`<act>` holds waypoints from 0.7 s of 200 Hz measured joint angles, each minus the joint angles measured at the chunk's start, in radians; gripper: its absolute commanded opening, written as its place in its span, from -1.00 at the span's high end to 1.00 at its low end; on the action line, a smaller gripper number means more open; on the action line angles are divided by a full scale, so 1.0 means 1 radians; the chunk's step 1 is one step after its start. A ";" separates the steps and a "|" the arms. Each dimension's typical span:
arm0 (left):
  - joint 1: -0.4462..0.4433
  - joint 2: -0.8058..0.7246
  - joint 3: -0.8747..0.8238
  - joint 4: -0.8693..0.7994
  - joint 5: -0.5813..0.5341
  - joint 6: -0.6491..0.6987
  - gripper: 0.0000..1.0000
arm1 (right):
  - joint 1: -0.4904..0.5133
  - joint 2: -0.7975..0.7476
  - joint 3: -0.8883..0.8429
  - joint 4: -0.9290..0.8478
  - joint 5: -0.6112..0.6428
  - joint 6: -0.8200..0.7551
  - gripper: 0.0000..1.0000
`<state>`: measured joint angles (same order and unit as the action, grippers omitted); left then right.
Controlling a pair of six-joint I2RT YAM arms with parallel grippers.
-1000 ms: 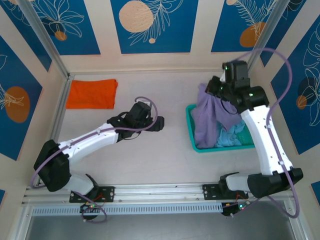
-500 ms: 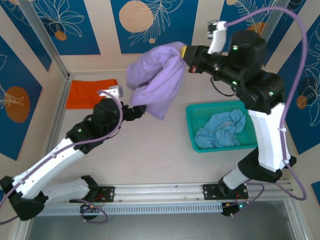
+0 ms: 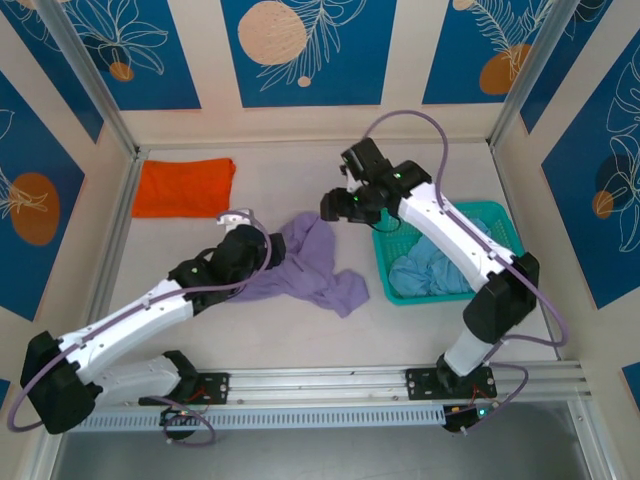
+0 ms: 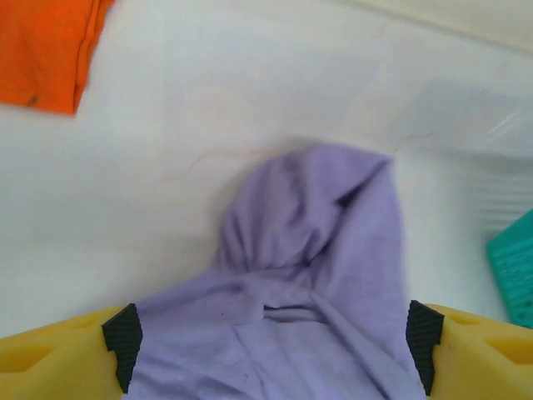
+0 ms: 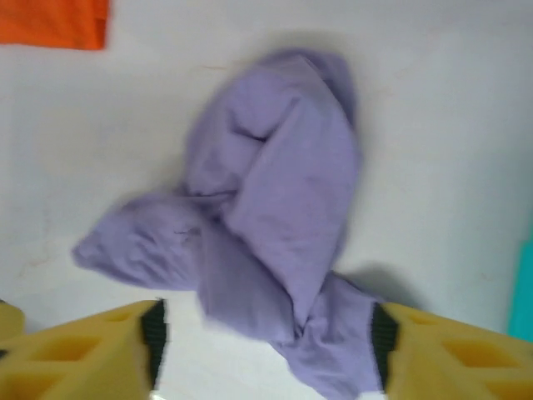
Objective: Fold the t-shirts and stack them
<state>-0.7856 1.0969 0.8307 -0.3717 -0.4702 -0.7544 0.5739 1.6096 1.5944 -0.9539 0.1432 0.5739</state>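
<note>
The lavender t-shirt (image 3: 312, 266), earlier hanging in the air from the right claw (image 3: 330, 207), now lies crumpled on the table (image 3: 300, 335) just left of the basket (image 3: 383, 262). That claw gapes above it, empty; the left claw (image 4: 271, 333), wide open, hovers well above its side farthest from the basket.

The pale tabletop (image 3: 300, 170) carried three things directly: a crumpled lavender t-shirt (image 3: 310, 265) sprawled near its middle, a folded orange t-shirt (image 3: 185, 187) lying flat in the far left corner, well apart from it, and a teal mesh basket (image 3: 383, 265) standing just right of the lavender cloth.
</note>
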 measured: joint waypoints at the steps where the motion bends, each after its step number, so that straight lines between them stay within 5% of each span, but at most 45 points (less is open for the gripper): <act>1: 0.000 0.002 -0.001 -0.001 0.000 0.000 -0.77 | -0.003 -0.005 -0.006 0.001 0.000 0.003 -0.56; 35: 0.002 0.050 -0.041 0.011 0.042 -0.005 -0.97 | -0.197 -0.314 -0.332 0.014 -0.007 0.041 -0.56; 67: 0.004 0.169 -0.072 0.029 0.121 0.029 -0.92 | -0.188 -0.377 -0.473 -0.014 -0.018 0.043 -0.47; 98: 0.040 0.336 -0.074 0.069 0.248 0.076 -0.30 | -0.145 -0.260 -0.534 -0.021 -0.027 0.038 -0.26; 117: 0.051 0.378 -0.085 0.098 0.308 0.079 0.20 | -0.109 -0.146 -0.496 -0.035 -0.010 0.029 0.25; 140: 0.051 0.361 -0.108 0.129 0.340 0.078 0.59 | -0.096 -0.005 -0.400 -0.061 0.050 0.000 0.63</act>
<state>-0.7349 1.4578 0.7231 -0.2432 -0.1307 -0.6762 0.4778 1.6051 1.1946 -1.0153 0.1928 0.5743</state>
